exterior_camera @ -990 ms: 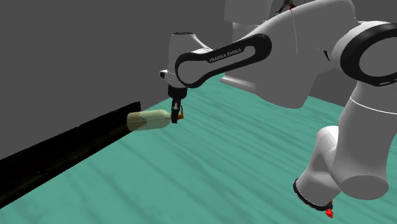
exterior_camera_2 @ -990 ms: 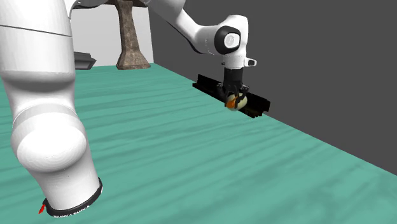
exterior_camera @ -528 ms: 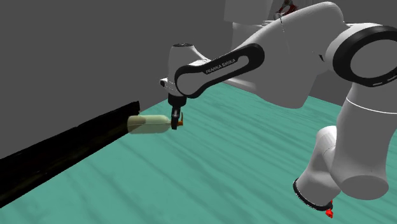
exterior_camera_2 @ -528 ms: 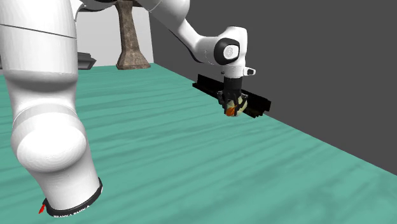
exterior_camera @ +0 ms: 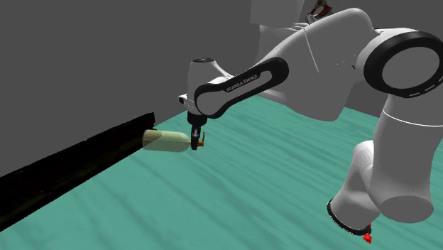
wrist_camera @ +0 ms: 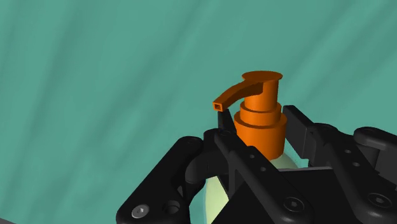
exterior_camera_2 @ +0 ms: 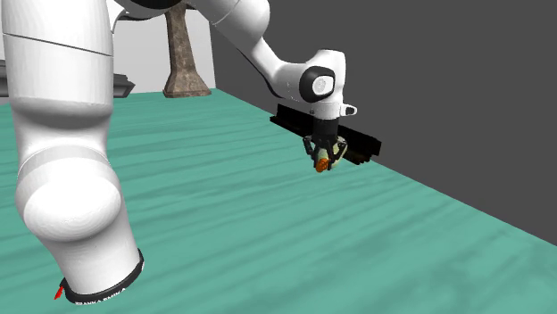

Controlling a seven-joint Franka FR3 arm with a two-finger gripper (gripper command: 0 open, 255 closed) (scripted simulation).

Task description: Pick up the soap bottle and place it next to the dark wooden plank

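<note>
Lower than a second ago, the gripper stays clamped on the neck of the one soap bottle, held level, its base near the end of the single dark plank on the teal table. One brown pedestal stands far off.

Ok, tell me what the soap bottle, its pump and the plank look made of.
Soap bottle: pale cream body, smooth and evenly shaded, likely plastic. Pump: orange, matte, moulded steps and spout, likely plastic. Plank: near-black, no grain visible, so wood cannot be confirmed.
</note>
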